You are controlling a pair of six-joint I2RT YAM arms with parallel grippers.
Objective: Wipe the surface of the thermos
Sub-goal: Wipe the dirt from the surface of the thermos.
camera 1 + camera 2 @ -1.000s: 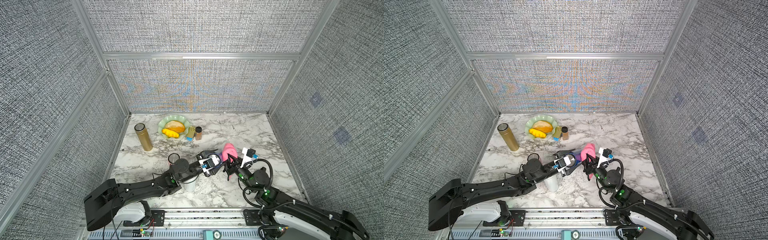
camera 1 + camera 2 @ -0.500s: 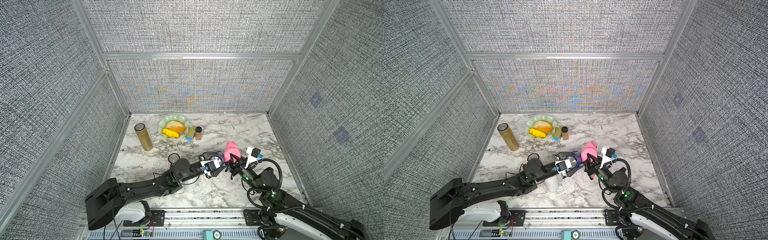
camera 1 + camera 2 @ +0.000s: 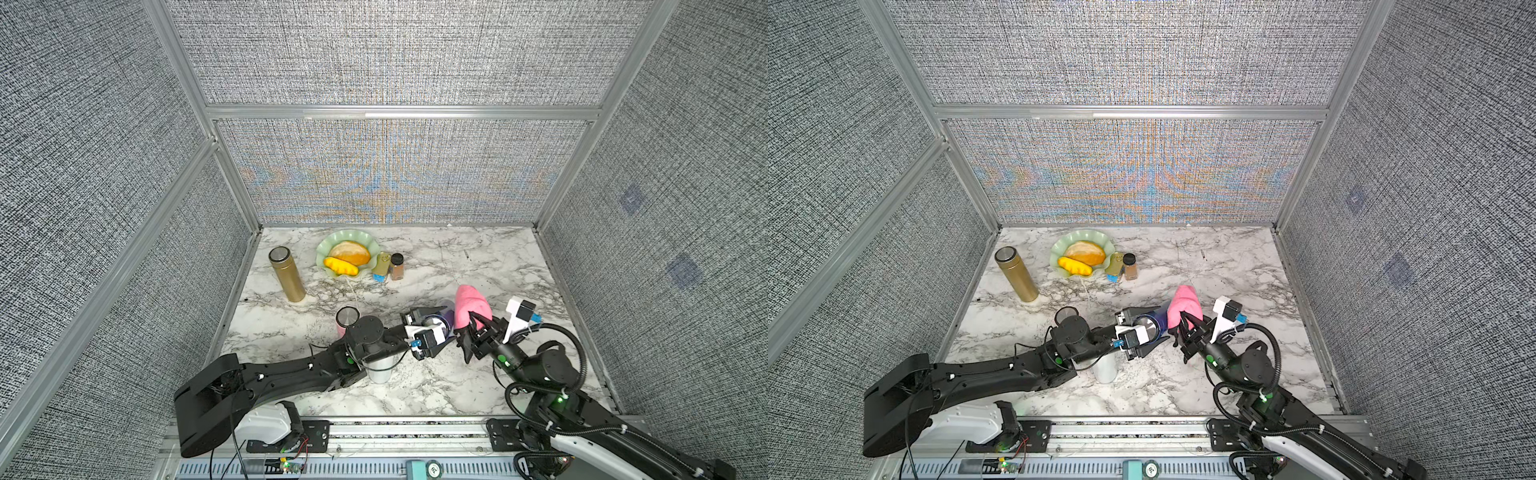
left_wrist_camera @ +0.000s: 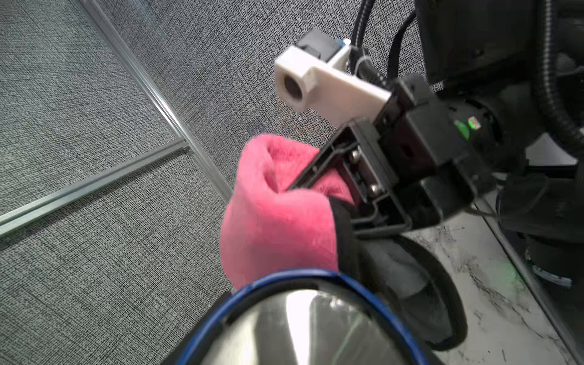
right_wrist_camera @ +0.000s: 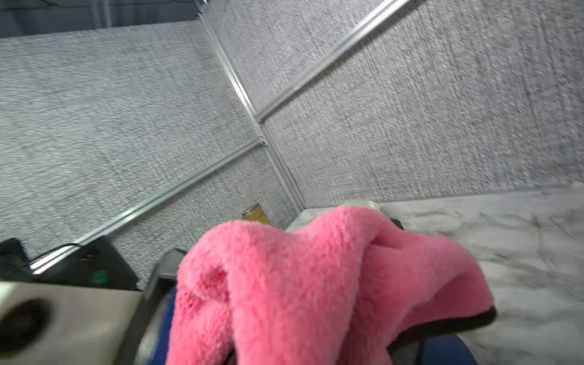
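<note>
Over the marble table [image 3: 478, 257], lower centre of frame, our left pincer [image 3: 434, 331] clamps the blue thermos [image 3: 444, 321]; our right pincer [image 3: 474, 329], closed on the pink cloth [image 3: 468, 305], lays it there: mid-wipe, we judge, next stroking lengthwise.

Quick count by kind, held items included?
Thermoses: 2 (gold thermos, blue thermos)
Cups: 2 (pink cup, white cup)
Cloths: 1 (pink cloth)
Plates: 1 (green plate)
Food: 2 (bread, yellow piece)
Small containers: 2 (spice jar, gold container)
Total: 10

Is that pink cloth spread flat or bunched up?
Bunched: the pink cloth is gathered in thick folds, pinched in the right gripper beside the blue thermos.
</note>
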